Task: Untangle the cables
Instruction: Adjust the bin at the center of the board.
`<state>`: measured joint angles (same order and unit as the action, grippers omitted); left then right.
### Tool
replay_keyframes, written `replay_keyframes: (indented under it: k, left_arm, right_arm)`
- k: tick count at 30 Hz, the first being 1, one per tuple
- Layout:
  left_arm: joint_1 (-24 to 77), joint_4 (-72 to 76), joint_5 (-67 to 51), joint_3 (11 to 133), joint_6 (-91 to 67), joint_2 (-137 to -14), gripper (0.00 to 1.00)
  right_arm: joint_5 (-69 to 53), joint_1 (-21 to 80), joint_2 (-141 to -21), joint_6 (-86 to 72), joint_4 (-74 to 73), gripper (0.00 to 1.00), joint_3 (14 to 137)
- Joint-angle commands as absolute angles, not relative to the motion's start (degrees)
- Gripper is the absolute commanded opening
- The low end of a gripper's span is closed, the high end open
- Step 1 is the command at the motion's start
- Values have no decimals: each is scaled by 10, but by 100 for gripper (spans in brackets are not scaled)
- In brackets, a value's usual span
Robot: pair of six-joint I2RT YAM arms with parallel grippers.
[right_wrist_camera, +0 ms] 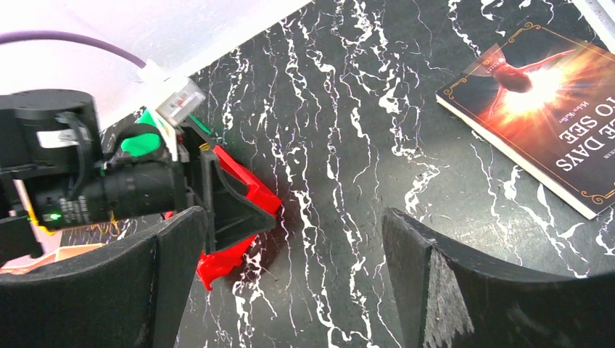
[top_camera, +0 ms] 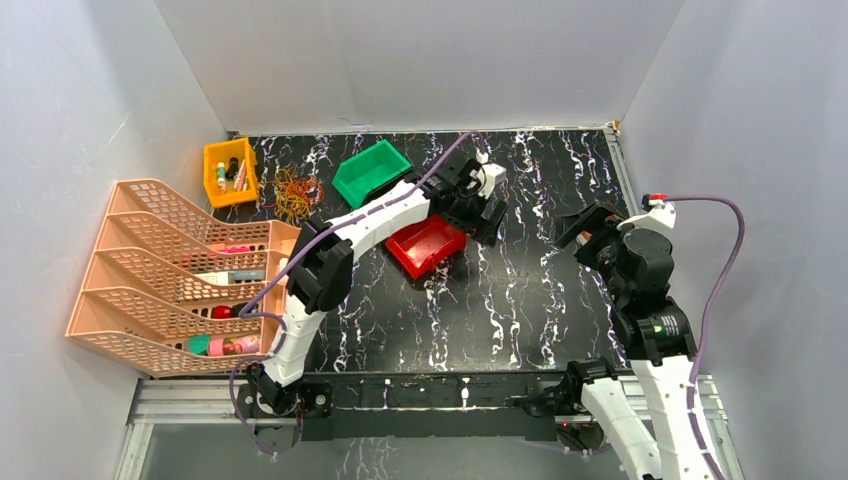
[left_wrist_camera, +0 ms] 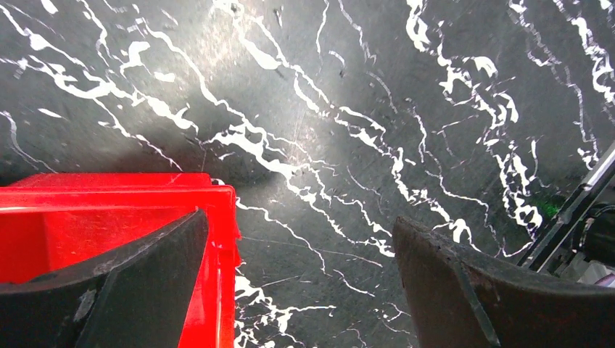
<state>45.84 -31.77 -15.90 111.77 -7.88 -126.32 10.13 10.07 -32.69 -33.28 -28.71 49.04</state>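
Observation:
The cables (top_camera: 292, 193) lie as a palm-sized tangle of thin yellow and orange-red loops on the black marble table, at the back left between a yellow bin and a green bin. Neither wrist view shows them clearly. My left gripper (top_camera: 483, 218) hovers well to their right, over the right edge of a red bin (left_wrist_camera: 109, 217). It is open (left_wrist_camera: 301, 283), with only bare table between its fingers. My right gripper (top_camera: 580, 224) hangs further right above the table. It is open too (right_wrist_camera: 290, 279) and holds nothing.
A peach tiered tray rack (top_camera: 160, 270) holding a bottle and other mixed items stands along the left side. The yellow bin (top_camera: 230, 172) sits in the back left corner of the table, the green bin (top_camera: 372, 172) and red bin (top_camera: 428, 246) toward the back middle. A book (right_wrist_camera: 540, 109) lies on the table near the right arm. White walls enclose three sides.

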Motion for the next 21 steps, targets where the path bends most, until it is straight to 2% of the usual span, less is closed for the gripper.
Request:
replay_keyframes:
  k: [1,12,21]
  left_arm:
    - [456,-345,-159,1152,-68,-1199,99]
    - [308,-326,-142,1078,-51,-1110,98]
    - [209,-325,-131,1135,4,-1173,98]
  right_arm:
    - [122,98,-332,-344,-266,98,489]
    - [112,97,-343,-357,-256,98,453]
    - [-2,98,-384,-295,-252,98,449]
